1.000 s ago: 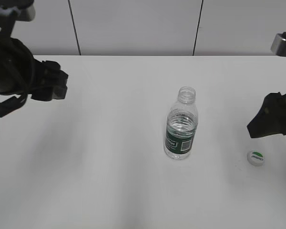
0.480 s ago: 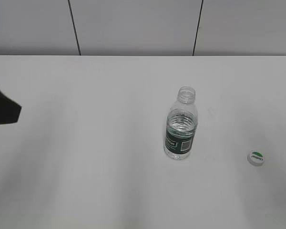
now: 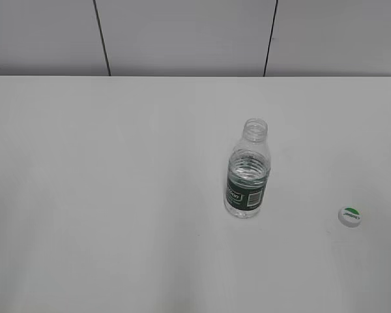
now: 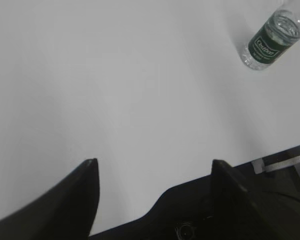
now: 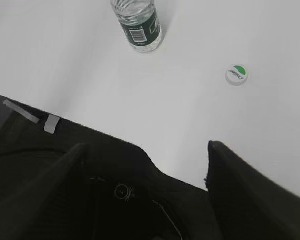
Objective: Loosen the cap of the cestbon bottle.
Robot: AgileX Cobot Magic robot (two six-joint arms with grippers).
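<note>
White tabletop [image 3: 117,195] fills most of the exterior view, backed by a pale panelled wall [image 3: 182,32] with two dark vertical seams. Near the middle of the table, a little to the right, stands the bottle [image 3: 247,171], upright, its mouth open and uncapped, with water inside and a dark green label band around its lower body. The cap [image 3: 350,216] lies on the table well apart from the bottle, to its right and somewhat nearer the camera, top side up with the green half-disc showing. Neither arm appears in the exterior view. From the left wrist camera, the left gripper [image 4: 155,175] hangs over bare table far from the bottle, which sits in the upper right corner of that view; its two dark fingers [image 4: 87,185] are spread wide with nothing between them. From the right wrist camera, the right gripper [image 5: 145,160] is likewise splayed wide and holds nothing; the bottle stands at the top of that view and the cap lies to the bottle's right, both clear of the fingers [image 5: 230,170].
</note>
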